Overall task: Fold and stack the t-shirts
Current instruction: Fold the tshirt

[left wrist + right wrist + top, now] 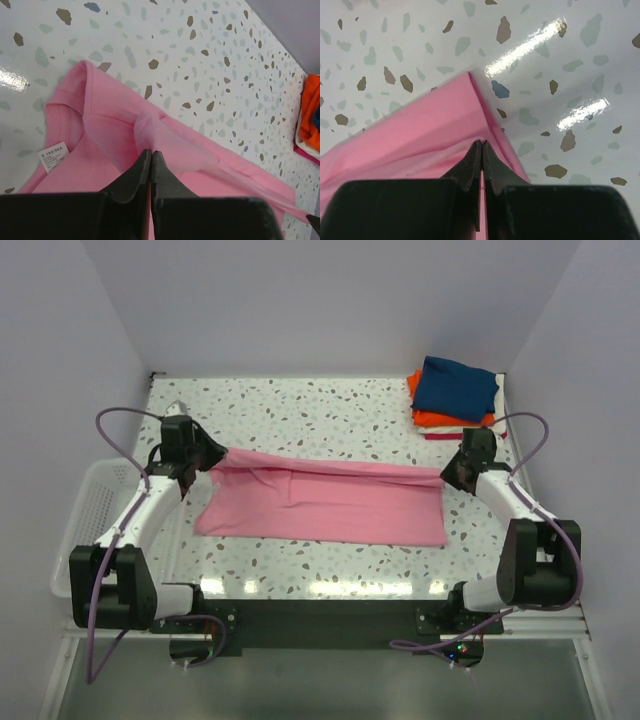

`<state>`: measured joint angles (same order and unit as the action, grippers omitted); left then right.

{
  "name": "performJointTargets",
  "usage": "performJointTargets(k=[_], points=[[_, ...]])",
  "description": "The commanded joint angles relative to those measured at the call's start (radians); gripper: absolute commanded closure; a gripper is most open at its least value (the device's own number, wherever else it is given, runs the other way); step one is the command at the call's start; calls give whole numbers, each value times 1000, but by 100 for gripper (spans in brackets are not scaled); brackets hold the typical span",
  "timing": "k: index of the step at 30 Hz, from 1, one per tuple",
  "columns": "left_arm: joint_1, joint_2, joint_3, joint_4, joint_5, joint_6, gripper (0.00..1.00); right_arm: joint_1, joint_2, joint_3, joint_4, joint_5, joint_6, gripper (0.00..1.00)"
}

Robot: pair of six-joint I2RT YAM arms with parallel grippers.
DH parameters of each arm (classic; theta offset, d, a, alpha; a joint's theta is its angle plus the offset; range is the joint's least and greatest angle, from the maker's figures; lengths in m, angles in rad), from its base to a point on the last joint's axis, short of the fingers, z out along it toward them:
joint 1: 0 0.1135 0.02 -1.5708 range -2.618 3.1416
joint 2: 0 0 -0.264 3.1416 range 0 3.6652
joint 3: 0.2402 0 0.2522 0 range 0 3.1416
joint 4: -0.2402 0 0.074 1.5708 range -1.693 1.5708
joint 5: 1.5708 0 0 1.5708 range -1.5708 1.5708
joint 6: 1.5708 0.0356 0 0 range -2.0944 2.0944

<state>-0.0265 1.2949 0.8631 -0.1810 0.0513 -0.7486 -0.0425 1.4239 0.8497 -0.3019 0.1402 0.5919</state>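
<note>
The table (330, 400) carries the pink shirt (330, 505) across its middle. The shirt's far edge is lifted and pulled taut between the arms, while its near part lies flat. The stack (455, 395) of folded shirts, navy on top, sits in the far right corner, well apart from it. The left gripper (151, 152) is clamped on a bunched pinch of cloth near the collar. The right gripper (482, 144) is clamped on the opposite edge, close to a corner. The shirt looks light, soft and limp. It will likely sag and wrinkle wherever it is unsupported, so holds at edges or corners, kept in tension, should suit it best. A size label (53, 154) shows inside the collar.
</note>
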Motion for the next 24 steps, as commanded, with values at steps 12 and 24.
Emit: performJointTargets(k=[12,24], points=[[10,-123,-159,-9,-30,-26,100,-16,-63,-96,38,7,34,100],[10,-204,-285,-23,-48,-49,100,-37,-141,-187,109,-31,60,99]])
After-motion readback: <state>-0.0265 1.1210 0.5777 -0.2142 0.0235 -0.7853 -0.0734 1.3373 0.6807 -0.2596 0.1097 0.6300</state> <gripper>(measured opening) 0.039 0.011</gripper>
